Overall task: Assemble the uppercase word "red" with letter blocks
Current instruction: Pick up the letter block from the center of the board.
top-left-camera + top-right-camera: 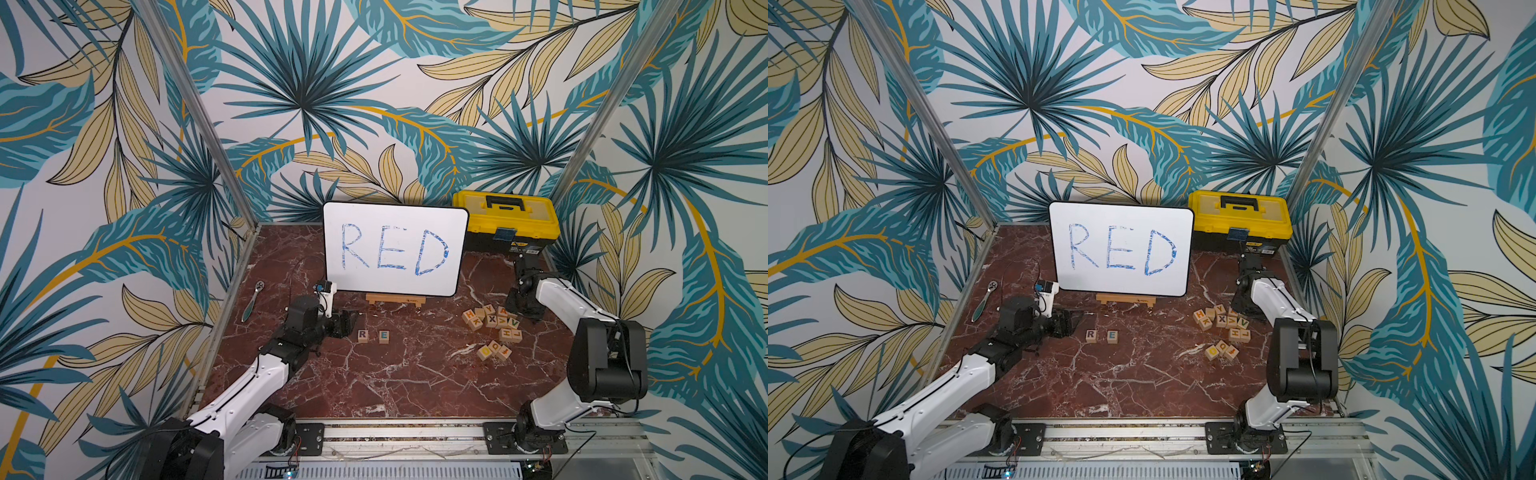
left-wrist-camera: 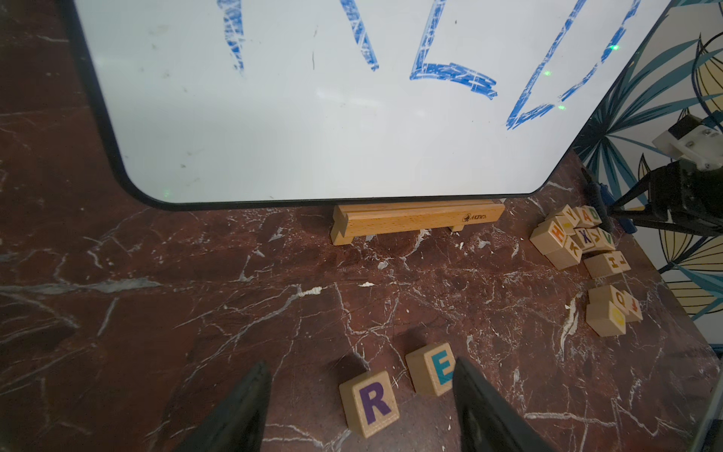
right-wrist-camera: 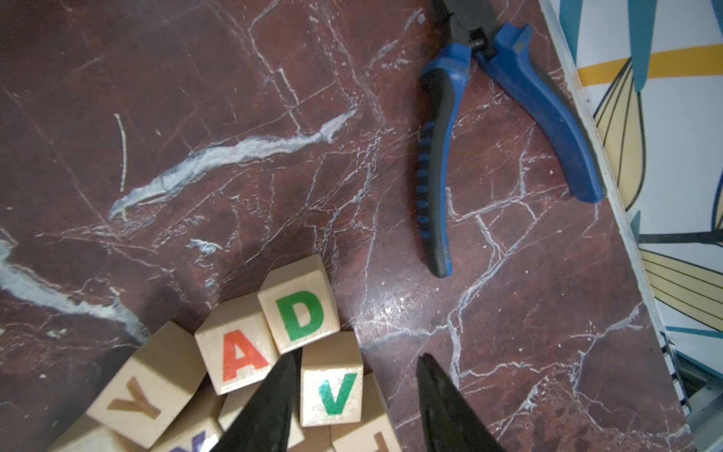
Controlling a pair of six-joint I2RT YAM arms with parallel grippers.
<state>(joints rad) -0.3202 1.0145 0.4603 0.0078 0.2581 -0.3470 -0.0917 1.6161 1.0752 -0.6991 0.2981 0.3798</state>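
Two letter blocks lie side by side on the marble in front of the whiteboard: the R block and the E block, with a small gap between them. My left gripper hovers just left of them, open and empty. The green D block sits at the far edge of a pile on the right, touching the red A block. My right gripper is above the far edge of that pile, part open. The V block is below its fingers, and the D block lies just past the tips.
A whiteboard with blue "RED" stands on a wooden holder at the back. A yellow toolbox is at the back right. Blue pliers lie by the right wall and a ratchet wrench by the left. A smaller block cluster lies nearer the front.
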